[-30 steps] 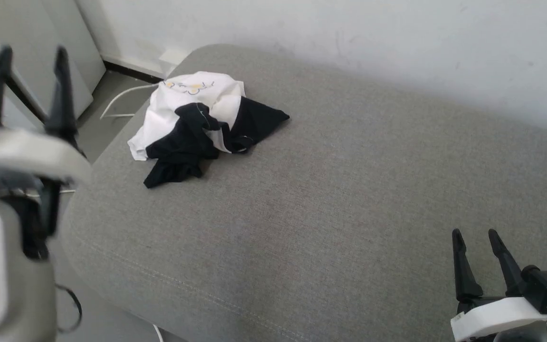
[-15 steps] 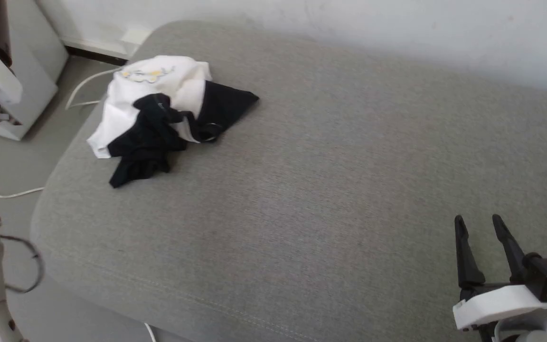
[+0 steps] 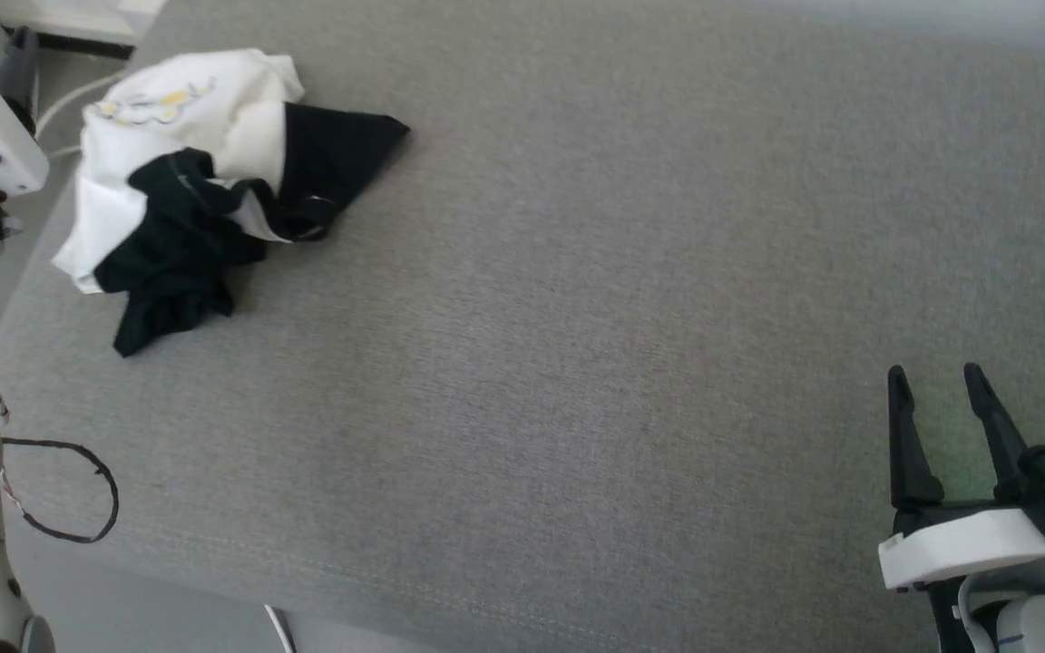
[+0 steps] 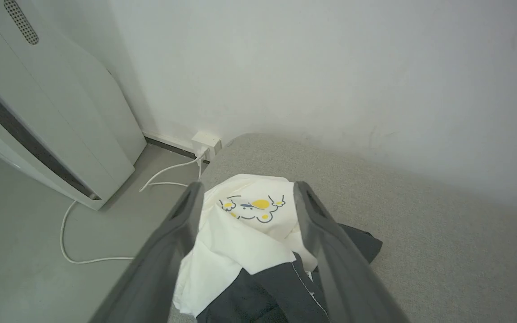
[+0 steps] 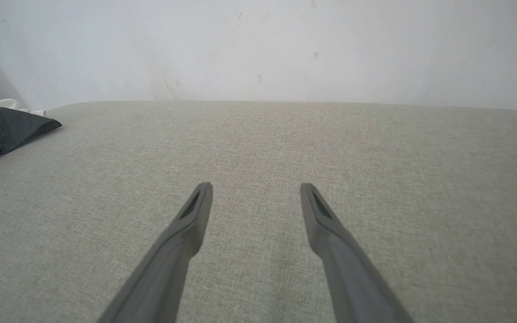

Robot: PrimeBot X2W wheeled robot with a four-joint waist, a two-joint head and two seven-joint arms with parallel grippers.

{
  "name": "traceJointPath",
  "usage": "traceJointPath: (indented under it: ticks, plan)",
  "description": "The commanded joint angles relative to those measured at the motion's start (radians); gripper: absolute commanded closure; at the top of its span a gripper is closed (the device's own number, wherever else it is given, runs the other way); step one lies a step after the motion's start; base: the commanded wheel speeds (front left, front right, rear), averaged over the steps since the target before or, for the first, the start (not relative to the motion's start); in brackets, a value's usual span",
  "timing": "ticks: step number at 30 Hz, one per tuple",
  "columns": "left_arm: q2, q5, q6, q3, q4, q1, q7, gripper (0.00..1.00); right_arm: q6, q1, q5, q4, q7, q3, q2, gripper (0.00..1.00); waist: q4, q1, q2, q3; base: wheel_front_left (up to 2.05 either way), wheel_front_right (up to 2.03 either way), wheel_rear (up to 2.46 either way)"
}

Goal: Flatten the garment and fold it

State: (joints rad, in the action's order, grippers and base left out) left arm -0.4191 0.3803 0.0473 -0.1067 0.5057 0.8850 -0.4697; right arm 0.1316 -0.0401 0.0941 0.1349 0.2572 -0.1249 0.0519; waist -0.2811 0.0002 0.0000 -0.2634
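Nothing of the job is done yet, by the look of it: the garment (image 3: 187, 181) is found in a crumpled heap at the far left corner of the grey cushion (image 3: 577, 317), close to its rounded edge and near the wall (image 4: 330, 67). No flattening can be made out and no fold is laid, so everything is judged left to do: the heap to be picked open, spread flat on the wide bare stretch of cushion, then folded. The cloth is seen bunched on itself. White body fabric is humped up at the back, with the little cartoon print (image 4: 251, 208), yellow with blue outlines, turned up on top. Black sleeve fabric is tumbled over the front, one piece pushed out to a point toward the middle of the cushion, another trailed off toward the near edge. The left claw (image 4: 248, 190) is held spread wide, the heap framed between its two fingers in the left wrist view; nothing is pinched, and whether the cloth is touched cannot be told. The right claw (image 3: 935, 374) is likewise held wide apart and empty, well away from the garment, over bare cushion at the near right. A white cable (image 4: 106, 258) is seen on the floor (image 4: 16, 269) beyond the cushion's corner.
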Motion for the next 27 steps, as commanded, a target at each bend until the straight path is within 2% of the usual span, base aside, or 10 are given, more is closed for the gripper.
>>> traceJointPath:
  ticks: [1,4,11,15,23,27]
  plan:
    - [-0.003,0.003,-0.021,-0.001,0.024,0.029,-0.012,0.0,-0.001,-0.021,-0.01,-0.007,0.005,0.001,-0.002,0.0,0.037,-0.0002,0.0,-0.059,0.0,0.0,0.0]
    - [-0.002,0.02,-0.044,-0.014,0.067,0.046,-0.049,0.0,-0.001,-0.034,-0.011,-0.01,0.005,0.006,-0.002,0.0,0.053,-0.0002,0.0,-0.085,0.0,0.0,0.0]
    - [0.012,0.083,-0.05,-0.027,0.119,0.05,-0.192,0.0,-0.001,-0.052,-0.023,-0.021,0.005,-0.011,-0.002,0.0,0.078,-0.0002,0.0,-0.146,0.0,0.0,0.0]
    - [0.012,0.092,-0.067,-0.032,0.122,0.045,-0.222,0.0,-0.001,-0.057,-0.027,-0.028,0.005,-0.012,-0.002,0.0,0.087,-0.0002,0.0,-0.167,0.0,0.0,0.0]
    - [0.01,0.078,-0.194,-0.04,0.124,0.001,-0.331,0.0,-0.001,-0.074,-0.037,-0.042,0.005,-0.014,-0.002,0.0,0.115,-0.0002,0.0,-0.218,0.0,0.0,0.0]
    - [0.008,0.082,-0.229,-0.055,0.104,-0.017,-0.335,0.0,-0.001,-0.075,-0.043,-0.048,0.005,-0.024,-0.002,0.0,0.125,-0.0002,0.0,-0.24,0.0,0.0,0.0]
